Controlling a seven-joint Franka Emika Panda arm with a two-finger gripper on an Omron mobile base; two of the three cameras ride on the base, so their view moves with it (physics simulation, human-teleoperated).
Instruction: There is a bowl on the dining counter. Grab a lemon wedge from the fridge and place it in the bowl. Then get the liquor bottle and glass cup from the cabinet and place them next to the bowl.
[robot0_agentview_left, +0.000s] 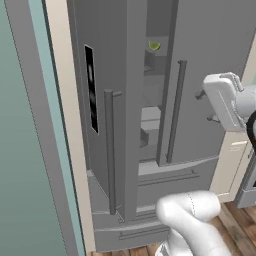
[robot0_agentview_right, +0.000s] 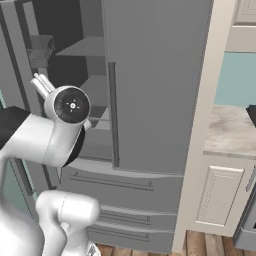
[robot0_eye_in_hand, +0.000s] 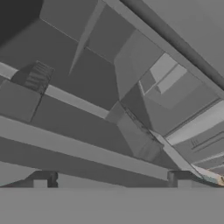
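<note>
The grey steel fridge (robot0_agentview_left: 200, 45) stands right in front of me. Its left door (robot0_agentview_left: 107, 100) is swung open toward me, and its right door (robot0_agentview_right: 155, 85) is closed. A green-yellow lemon wedge (robot0_agentview_left: 154, 46) lies on a high shelf in the gap between the doors. My gripper (robot0_agentview_left: 206, 106) is open and holds nothing. It hovers in front of the right door, right of that door's long handle (robot0_agentview_left: 176, 110) and well below the wedge. In the hand view the gripper (robot0_eye_in_hand: 111, 179) looks at tilted grey shelves inside the fridge. The bowl, dining counter, liquor bottle and glass cup are out of view.
Fridge drawers (robot0_agentview_left: 165, 177) run below the doors. A cream base cabinet (robot0_agentview_right: 220, 195) with a marbled top (robot0_agentview_right: 230, 130) adjoins the fridge on the right. A teal wall (robot0_agentview_left: 20, 150) stands to the left. The floor (robot0_agentview_right: 210, 245) is wood. A wire basket (robot0_agentview_right: 42, 50) sits inside the open door.
</note>
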